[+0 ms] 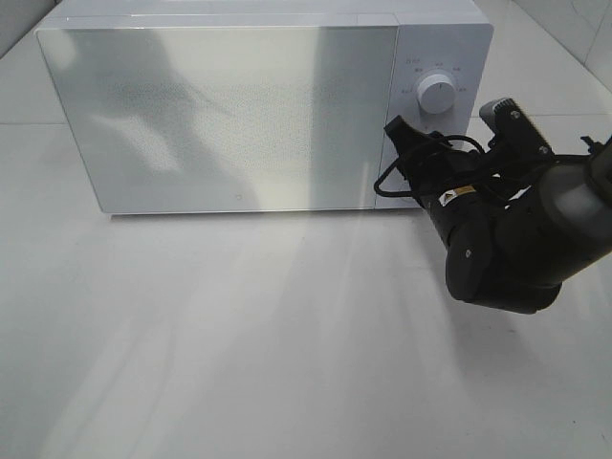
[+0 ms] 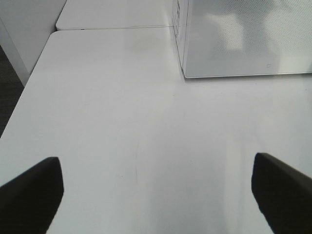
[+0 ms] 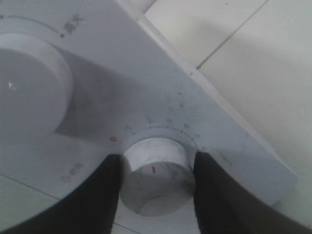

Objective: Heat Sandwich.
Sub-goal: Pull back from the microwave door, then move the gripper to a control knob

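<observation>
The white microwave [image 1: 229, 115] stands at the back of the table with its door closed. The sandwich is out of view. My right gripper [image 1: 409, 158] is at the control panel [image 3: 146, 83], below the upper dial [image 1: 438, 94]. In the right wrist view its two dark fingers [image 3: 105, 195] press against both sides of the lower knob [image 3: 157, 187], whose red mark sits near its front. My left gripper [image 2: 156, 195] is open wide over bare table, with the microwave's corner [image 2: 243, 39] ahead of it.
The white table [image 1: 239, 344] runs in front of the microwave. A second white surface [image 2: 112, 14] joins it beyond a seam, and the table's side edge [image 2: 19, 102] drops to a dark floor.
</observation>
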Action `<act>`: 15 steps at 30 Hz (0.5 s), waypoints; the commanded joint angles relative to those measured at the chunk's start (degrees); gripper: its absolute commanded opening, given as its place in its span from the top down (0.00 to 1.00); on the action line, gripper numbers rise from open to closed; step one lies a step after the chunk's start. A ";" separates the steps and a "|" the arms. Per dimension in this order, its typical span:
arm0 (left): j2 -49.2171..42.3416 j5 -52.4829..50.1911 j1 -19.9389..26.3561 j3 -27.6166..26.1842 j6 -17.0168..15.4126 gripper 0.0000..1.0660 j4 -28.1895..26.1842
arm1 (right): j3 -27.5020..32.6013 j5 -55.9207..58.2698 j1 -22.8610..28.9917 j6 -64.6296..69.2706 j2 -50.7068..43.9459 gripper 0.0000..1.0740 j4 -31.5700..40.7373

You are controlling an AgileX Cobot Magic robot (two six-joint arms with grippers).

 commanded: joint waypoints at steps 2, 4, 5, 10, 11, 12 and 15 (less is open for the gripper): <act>-1.60 -0.46 0.17 0.17 -0.06 0.05 -0.46 | -0.57 -6.70 -0.11 12.72 -0.46 0.92 -1.38; -1.60 -0.46 0.17 0.17 -0.06 0.05 -0.46 | -0.57 -6.59 -0.11 17.02 -0.46 0.92 -1.38; -1.60 -0.46 0.17 0.17 -0.06 0.05 -0.46 | -0.57 -6.53 -0.11 18.68 -0.46 0.92 -1.38; -1.60 -0.46 0.17 0.17 -0.06 0.05 -0.46 | -0.57 -6.53 -0.11 28.82 -0.46 0.92 -1.38; -1.60 -0.46 0.17 0.17 -0.06 0.05 -0.46 | -0.57 -6.53 -0.11 32.37 -0.46 0.92 -1.38; -1.60 -0.46 0.17 0.17 -0.06 0.05 -0.46 | -0.57 -6.53 -0.11 32.37 -0.46 0.92 -1.38; -1.60 -0.46 0.17 0.17 -0.06 0.05 -0.46 | -0.57 -6.53 -0.11 37.30 -0.46 0.92 -1.38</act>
